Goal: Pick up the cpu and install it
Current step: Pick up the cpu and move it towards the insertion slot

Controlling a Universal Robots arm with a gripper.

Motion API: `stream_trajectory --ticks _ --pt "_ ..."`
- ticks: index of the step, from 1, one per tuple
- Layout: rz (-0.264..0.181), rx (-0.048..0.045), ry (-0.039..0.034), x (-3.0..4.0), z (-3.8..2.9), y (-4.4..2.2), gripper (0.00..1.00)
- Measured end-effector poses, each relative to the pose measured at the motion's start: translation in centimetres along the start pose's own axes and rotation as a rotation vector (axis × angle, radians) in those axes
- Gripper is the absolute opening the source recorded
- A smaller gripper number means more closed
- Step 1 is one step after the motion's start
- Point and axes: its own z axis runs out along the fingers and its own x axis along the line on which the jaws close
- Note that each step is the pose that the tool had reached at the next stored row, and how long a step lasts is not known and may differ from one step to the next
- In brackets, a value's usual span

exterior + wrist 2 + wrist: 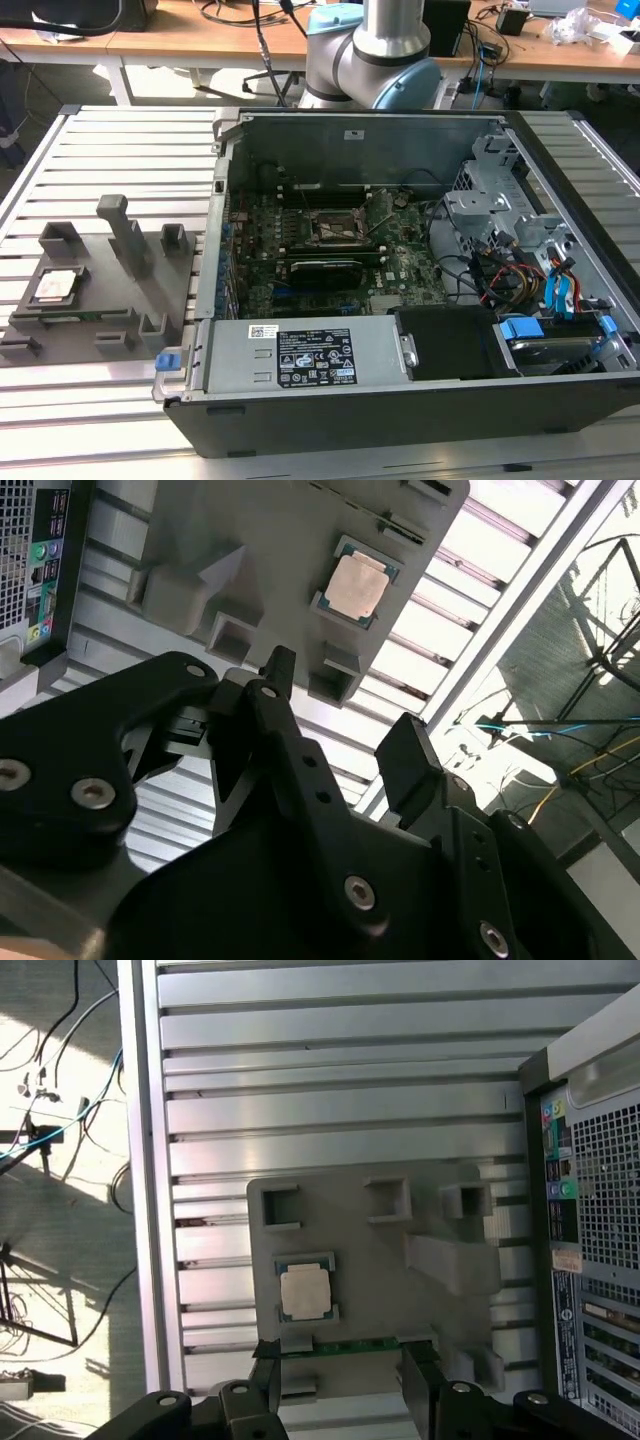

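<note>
The cpu [57, 287] is a small square chip with a silvery top. It lies flat in a pocket of the grey holder plate [100, 300] on the slatted table, at the exterior view's left of the open computer case [400, 300]. Both wrist views look down on the cpu [355, 585] [305, 1291] from well above. My gripper [345, 715] [340, 1378] hangs over the holder plate, open, its black fingers [278, 670] apart with nothing between them. Inside the case, the motherboard socket [335, 228] sits with its frame around it.
The holder plate carries several upright grey blocks and a tall post [125, 230]. A green board edge [345, 1345] lies in the plate beside the cpu. A long black card [325, 268] sits below the socket. Drive bays and cables [530, 270] fill the case's right side.
</note>
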Motion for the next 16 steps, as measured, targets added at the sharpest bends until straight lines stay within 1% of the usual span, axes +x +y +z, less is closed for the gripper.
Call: stream_trajectory --ticks 3,6,11,16 --pt "-0.024 -0.0005 0.0000 0.00 0.01 0.01 0.60" --pt "-0.025 -0.0005 0.0000 0.00 0.01 0.01 0.60" --pt "-0.025 -0.0005 0.0000 0.01 0.36 0.01 0.60" --pt "-0.025 -0.0005 0.0001 0.02 0.54 0.01 0.60"
